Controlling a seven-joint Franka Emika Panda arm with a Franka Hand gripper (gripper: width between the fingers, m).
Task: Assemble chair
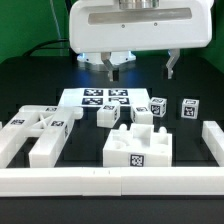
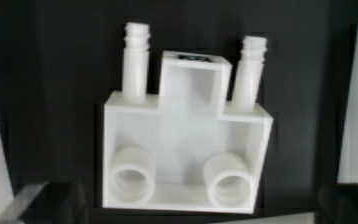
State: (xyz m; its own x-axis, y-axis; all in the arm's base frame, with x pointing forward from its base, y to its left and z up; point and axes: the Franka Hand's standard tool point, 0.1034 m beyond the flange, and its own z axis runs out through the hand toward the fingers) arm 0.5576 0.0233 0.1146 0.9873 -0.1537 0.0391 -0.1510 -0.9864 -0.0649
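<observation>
- Exterior view: watching the gripper (image 1: pixel 142 67) hanging high at the back, above the marker board (image 1: pixel 105 97), with its grey fingers spread wide and carrying nothing.
- Finding the seat block (image 1: pixel 135 148) lying near the front middle of the black table (image 1: pixel 30 95). Small tagged blocks (image 1: pixel 145 112) are sitting just behind it, a slab-and-bar cluster (image 1: pixel 40 132) is lying at the exterior view's left, and a lone slab (image 1: pixel 211 140) is lying at the exterior view's right edge.
- Judging this as the opening step: apparently nothing joined yet, and the first pick not begun.
- Noting glossy white hard plastic throughout, blocky and square-edged, with black-and-white tags; probably slippery under the fingers.
- Wrist view: looking straight down on what is probably the same seat block (image 2: pixel 185 130), a squarish body narrowing to a neck. Two ribbed pegs (image 2: pixel 137 60) are flanking that neck, and two round sockets (image 2: pixel 131 180) are opening at the opposite end.
- Expecting the next move to call for descending, centring over the block's flat parallel sides clear of pegs and sockets, then closing squarely across them.
</observation>
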